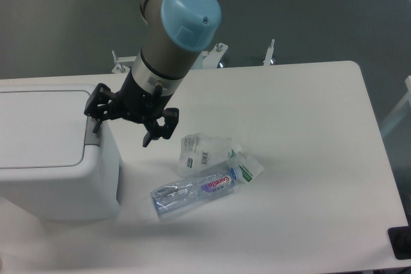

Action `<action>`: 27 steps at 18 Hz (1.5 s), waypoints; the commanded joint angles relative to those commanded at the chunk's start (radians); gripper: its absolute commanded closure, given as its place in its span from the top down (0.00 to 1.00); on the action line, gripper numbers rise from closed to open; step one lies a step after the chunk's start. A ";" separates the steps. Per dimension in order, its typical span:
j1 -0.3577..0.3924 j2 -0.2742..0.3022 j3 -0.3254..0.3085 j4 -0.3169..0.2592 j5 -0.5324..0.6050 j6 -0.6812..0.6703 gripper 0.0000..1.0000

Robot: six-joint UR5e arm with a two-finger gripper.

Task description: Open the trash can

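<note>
A: White table (308, 178), grey floor behind. Nearest the camera, a crushed bottle (196, 190) with a crumpled clear wrapper (202, 152) touching it.

B: Further left, the trash can (54, 158), lid flat and closed. Probably light, stiff, slick plastic, so likely no use pinching the body. Better to press the grey push tab (94, 131) on its right edge.

A: Above, the gripper (123, 122), fingers spread apart, gripping nothing. One fingertip (97, 108) right over the tab, contact unclear; the other hanging clear beside the bin wall.
</note>
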 joint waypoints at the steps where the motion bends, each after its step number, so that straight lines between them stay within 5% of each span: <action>1: 0.000 0.000 -0.002 -0.002 0.002 0.000 1.00; 27: 0.000 0.008 -0.008 0.018 0.008 -0.003 1.00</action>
